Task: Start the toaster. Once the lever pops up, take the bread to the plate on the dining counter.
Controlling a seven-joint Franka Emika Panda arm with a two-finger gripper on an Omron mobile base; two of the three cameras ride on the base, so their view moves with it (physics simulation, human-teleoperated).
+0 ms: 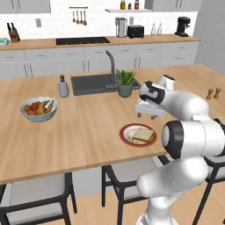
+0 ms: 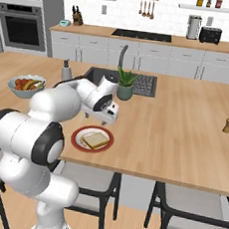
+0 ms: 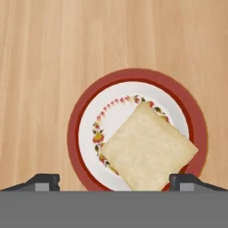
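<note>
The bread (image 3: 149,149) is lying flat on the plate (image 3: 84,111), a bit off-center toward one side, with a corner sitting close to the red rim. The plate is on the dining counter (image 1: 88,127) near the front edge, right above the chairs. The gripper (image 3: 113,180) hangs well above it with its 2 fingertips spread wide, one on each side of the slice and holding nothing.

What could go wrong from here, I'd say: the hand is well above the plate, but if it comes down and then moves sideways, a fingertip could catch the slice or the rim and drag it toward the counter edge. There isn't a lot of wood between the plate and the drop. The slice looks light, so a small nudge could slide it off the plate.

The counter itself is light wood with a dark sink (image 1: 90,83) and tall tap (image 1: 112,66) set in, a potted plant (image 1: 125,83) next to it, a fruit bowl (image 1: 38,108) off to the left and 2 small shakers (image 1: 214,93) on the right. The toaster (image 1: 136,31) is way back on the wall counter, well apart from all this.
</note>
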